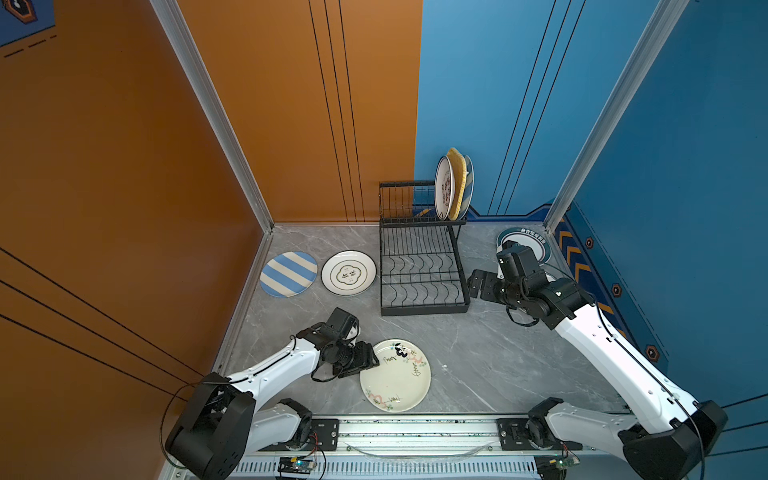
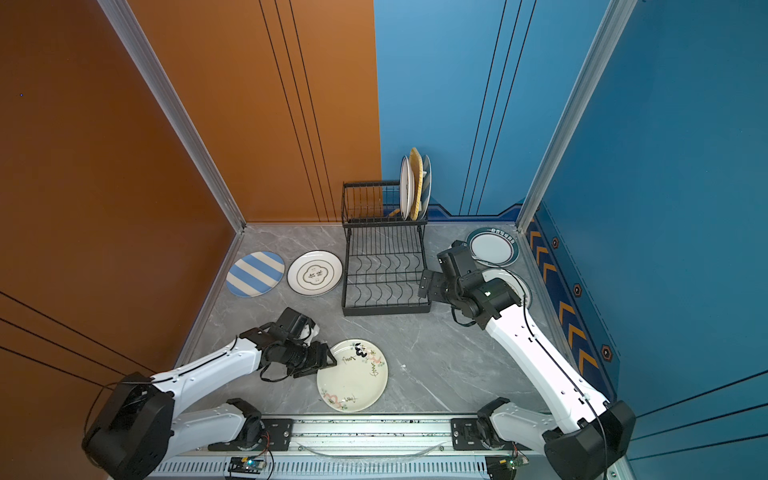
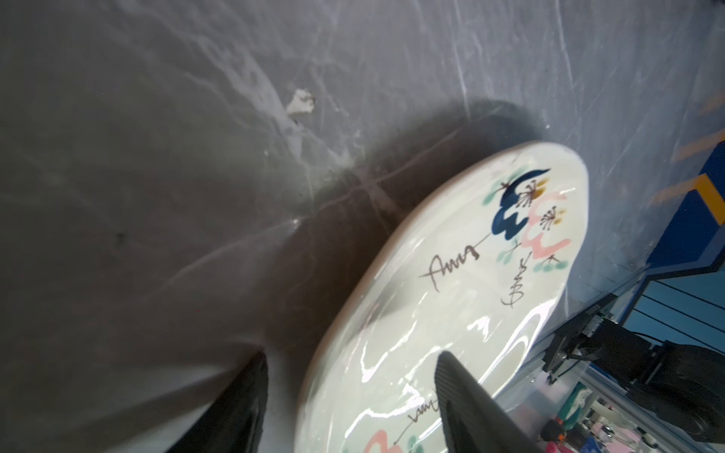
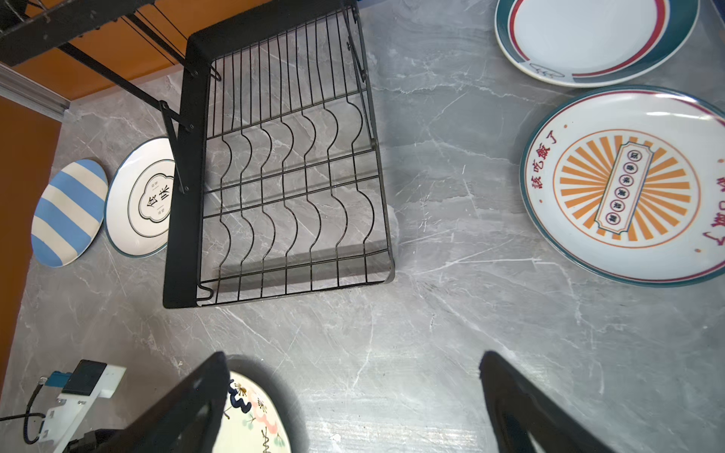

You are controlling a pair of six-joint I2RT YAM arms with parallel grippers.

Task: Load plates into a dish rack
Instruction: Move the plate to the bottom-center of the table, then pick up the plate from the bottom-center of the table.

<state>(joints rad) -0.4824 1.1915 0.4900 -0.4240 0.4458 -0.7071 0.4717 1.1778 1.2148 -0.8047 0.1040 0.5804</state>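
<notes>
A cream plate with a flower print (image 1: pixel 395 376) (image 2: pixel 353 374) (image 3: pixel 451 294) lies flat near the table's front. My left gripper (image 1: pixel 372 363) (image 3: pixel 351 357) is open and straddles its near rim, one finger over the plate's face and the other outside the rim by the table. The black wire dish rack (image 1: pixel 424 309) (image 4: pixel 180 196) stands at the back, with three plates upright in its upper tier: white printed (image 1: pixel 444 193), yellow (image 1: pixel 457 183), blue striped (image 1: pixel 469 183). My right gripper (image 1: pixel 478 282) (image 4: pixel 353 357) hangs open and empty beside the rack's right side.
A blue-and-cream striped plate (image 1: pixel 288 274) and a white plate with a clover emblem (image 1: pixel 348 273) lie left of the rack. Right of it lie a teal-rimmed plate (image 2: pixel 492 247) and an orange sunburst plate (image 4: pixel 627 188), partly under my right arm. Walls enclose three sides.
</notes>
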